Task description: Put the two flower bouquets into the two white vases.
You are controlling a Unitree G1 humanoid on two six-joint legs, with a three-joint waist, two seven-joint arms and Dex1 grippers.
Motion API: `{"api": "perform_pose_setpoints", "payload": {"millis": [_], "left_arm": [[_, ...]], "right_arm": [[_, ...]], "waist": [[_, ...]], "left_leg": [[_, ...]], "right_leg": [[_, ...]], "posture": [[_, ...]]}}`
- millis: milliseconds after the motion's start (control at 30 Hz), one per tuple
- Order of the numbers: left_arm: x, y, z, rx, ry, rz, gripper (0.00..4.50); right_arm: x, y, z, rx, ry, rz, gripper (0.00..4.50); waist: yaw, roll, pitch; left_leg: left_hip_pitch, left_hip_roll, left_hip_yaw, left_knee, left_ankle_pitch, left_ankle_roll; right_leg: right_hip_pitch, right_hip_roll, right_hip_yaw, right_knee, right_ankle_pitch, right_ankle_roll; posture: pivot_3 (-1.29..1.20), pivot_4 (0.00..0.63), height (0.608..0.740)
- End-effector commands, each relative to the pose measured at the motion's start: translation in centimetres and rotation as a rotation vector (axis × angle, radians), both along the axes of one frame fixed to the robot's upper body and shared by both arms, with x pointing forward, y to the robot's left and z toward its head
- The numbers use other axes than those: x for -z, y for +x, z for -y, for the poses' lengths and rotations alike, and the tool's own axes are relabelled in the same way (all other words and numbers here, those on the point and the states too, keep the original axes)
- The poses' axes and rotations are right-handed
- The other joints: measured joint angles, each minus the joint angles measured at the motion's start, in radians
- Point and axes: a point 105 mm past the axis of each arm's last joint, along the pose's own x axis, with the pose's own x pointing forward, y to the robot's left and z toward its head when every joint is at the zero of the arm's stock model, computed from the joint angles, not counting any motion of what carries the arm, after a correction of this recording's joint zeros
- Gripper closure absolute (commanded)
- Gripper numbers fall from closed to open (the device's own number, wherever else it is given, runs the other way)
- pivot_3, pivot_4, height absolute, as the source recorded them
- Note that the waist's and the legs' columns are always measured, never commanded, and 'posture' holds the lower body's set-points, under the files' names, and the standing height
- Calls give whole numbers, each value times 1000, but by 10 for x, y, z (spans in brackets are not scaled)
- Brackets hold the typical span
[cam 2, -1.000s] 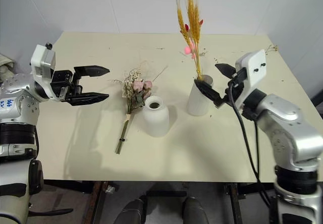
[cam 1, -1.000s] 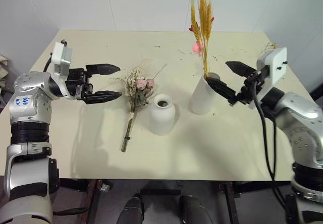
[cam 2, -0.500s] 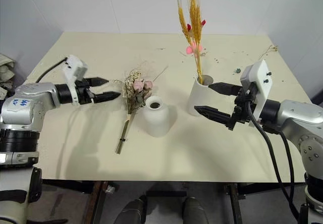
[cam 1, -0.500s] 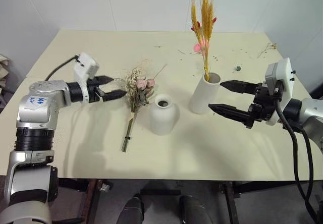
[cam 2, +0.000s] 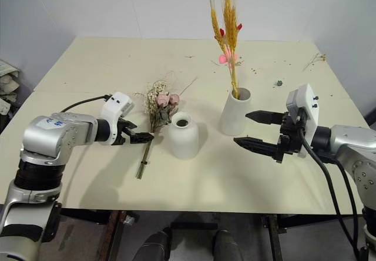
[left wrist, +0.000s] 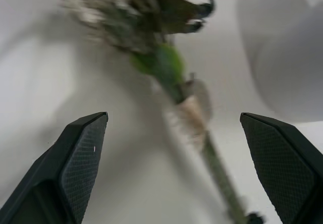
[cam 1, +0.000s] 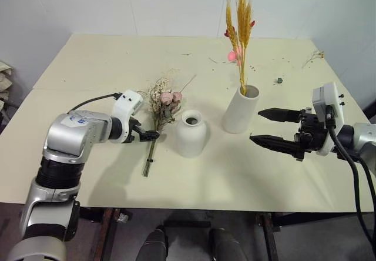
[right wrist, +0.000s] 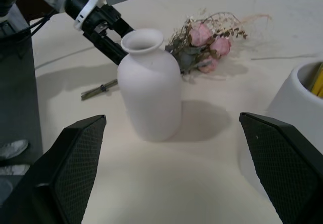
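The bouquet of pink roses lies flat on the table, its green stem running toward the front edge. My left gripper points down at that stem, open, and in the left wrist view the stem lies between the wide-apart fingers, untouched. The short rounded white vase stands just right of the roses, with nothing in it. The wheat bouquet stands in the tall white vase. My right gripper hovers open to the right of the tall vase, holding nothing.
The cream table ends at a white wall behind. A dried sprig and a small dark scrap lie at the far right. Fine crumbs are scattered around the tall vase.
My left gripper has swung down and inward to the rose stem, tilting from level to downward. My right gripper has drawn back from the tall vase. Wheat stays in the vase.
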Motion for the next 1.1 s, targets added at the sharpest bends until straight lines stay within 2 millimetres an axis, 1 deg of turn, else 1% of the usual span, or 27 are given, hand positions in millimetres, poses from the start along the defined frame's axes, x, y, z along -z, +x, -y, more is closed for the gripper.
{"api": "perform_pose_setpoints", "payload": {"millis": [33, 167, 367, 467, 567, 700, 767, 867, 900, 967, 1033, 1100], "left_arm": [[-2, 2, 6, -22, 22, -3, 0], [11, 7, 2, -87, 70, -53, 0], [20, 9, 3, -78, 99, -77, 0], [23, 10, 6, -69, 96, -83, 558], [28, 11, 8, -48, 102, -81, 1556], [34, 11, 10, -40, 93, -97, 2703], [36, 11, 11, -27, 96, -97, 3357], [36, 13, 9, -32, 96, -77, 4254], [35, 15, 7, -43, 92, -67, 4471], [28, 21, 3, -65, 72, -25, 4492], [17, 28, 1, -78, 36, 38, 4492], [0, 39, -4, -98, -13, 144, 4493]], "right_arm": [[-8, 0, 1, -6, -9, 31, 29], [-8, 2, 0, 1, -12, 33, 29], [-7, 2, 1, 20, -17, 36, 29], [-7, 2, 0, 24, -15, 39, 0], [-8, 1, -1, 28, -13, 44, 0], [-7, 1, 0, 36, -12, 49, 0], [-8, 1, 0, 42, -12, 54, 0], [-8, 0, 2, 50, -10, 60, 0], [-8, 0, 2, 53, -10, 62, 0], [-8, -1, 3, 58, -11, 65, 0], [-9, -2, 5, 63, -10, 71, 0], [-9, -3, 6, 65, -10, 74, 0]], "waist": [[-1, 0, 0], [1, 0, 0], [4, 0, 0], [4, 0, 0], [4, 0, 0], [13, 0, 0], [21, 0, 0], [27, 0, 0], [28, 0, 0], [28, 0, 0], [28, 0, 0], [27, 0, 0]], "left_leg": [[0, 0, 0, 0, 0, 0], [0, 0, 0, 1, 0, 0], [0, 0, 1, 1, -1, -1], [0, 0, 1, 2, -1, -1], [0, 0, 1, 3, -1, -1], [0, 0, 2, 3, -1, -1], [0, 0, 2, 3, -1, -1], [0, 0, 2, 3, -1, -1], [0, 0, 2, 3, -1, -1], [0, -1, 2, 3, -1, -1], [0, -1, 2, 3, -1, -1], [0, 0, 2, 4, -1, -1]], "right_leg": [[0, 0, 0, 0, 0, 0], [0, 0, 0, 0, 0, 0], [0, 0, 0, -1, 0, 0], [1, 0, 0, -1, 0, 0], [2, -1, 0, -1, 0, 0], [2, -1, 0, -2, 0, 0], [2, -1, 0, -2, 0, 0], [2, -1, 0, -2, 0, 0], [2, -1, 0, -2, 0, 0], [2, -2, 0, -3, 0, 0], [2, -2, 0, -2, 0, 1], [2, -2, 0, -2, 0, 0]], "posture": [[0, 150, 740], [0, 150, 740], [0, 150, 740], [0, 150, 740], [0, 150, 740], [0, 150, 740], [0, 150, 740], [0, 150, 740], [0, 150, 740], [0, 150, 740], [0, 150, 740], [0, 150, 740]]}}
